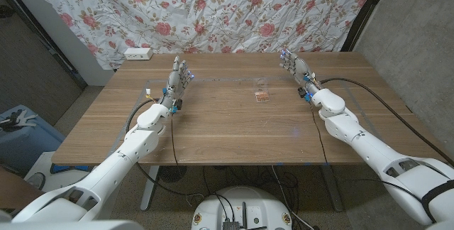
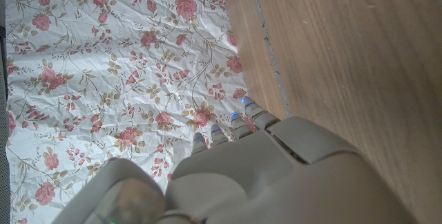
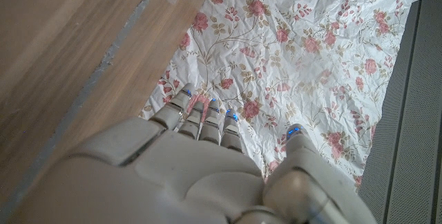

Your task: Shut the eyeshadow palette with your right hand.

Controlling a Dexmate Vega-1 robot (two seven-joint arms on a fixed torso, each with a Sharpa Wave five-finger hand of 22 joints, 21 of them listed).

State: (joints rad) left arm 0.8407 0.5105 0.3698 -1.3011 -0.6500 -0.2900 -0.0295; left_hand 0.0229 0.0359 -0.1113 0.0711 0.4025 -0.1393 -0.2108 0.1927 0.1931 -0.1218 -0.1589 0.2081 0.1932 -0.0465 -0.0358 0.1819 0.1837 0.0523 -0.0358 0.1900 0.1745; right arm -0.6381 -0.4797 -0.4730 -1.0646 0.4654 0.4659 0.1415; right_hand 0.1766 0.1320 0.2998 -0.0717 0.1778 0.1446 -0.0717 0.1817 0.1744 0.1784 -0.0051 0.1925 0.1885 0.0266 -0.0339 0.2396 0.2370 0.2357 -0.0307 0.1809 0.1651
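From the head view, the eyeshadow palette (image 1: 263, 96) is lying on the wooden table (image 1: 213, 134), a little beyond the table's middle; it is too small to tell whether its lid is up or down. The right hand (image 1: 296, 67) is held edge-on above the table to the right of the palette and well apart from it, fingers spread and holding nothing. The left hand (image 1: 179, 77) is held up the same way to the left of the palette, farther off, fingers apart and empty. A white power strip (image 1: 137, 53) is sitting at the table's far left corner, in front of the floral cloth (image 1: 234, 10).

In the left wrist view, the left hand (image 2: 276, 175) is reaching toward the floral cloth (image 2: 117, 65) with its fingertips (image 2: 237, 117) extended above the table (image 2: 359, 58).

In the right wrist view, the right hand (image 3: 186, 175) is pointing its straightened fingertips (image 3: 232, 117) at the cloth (image 3: 311, 37), with the table (image 3: 62, 44) alongside.
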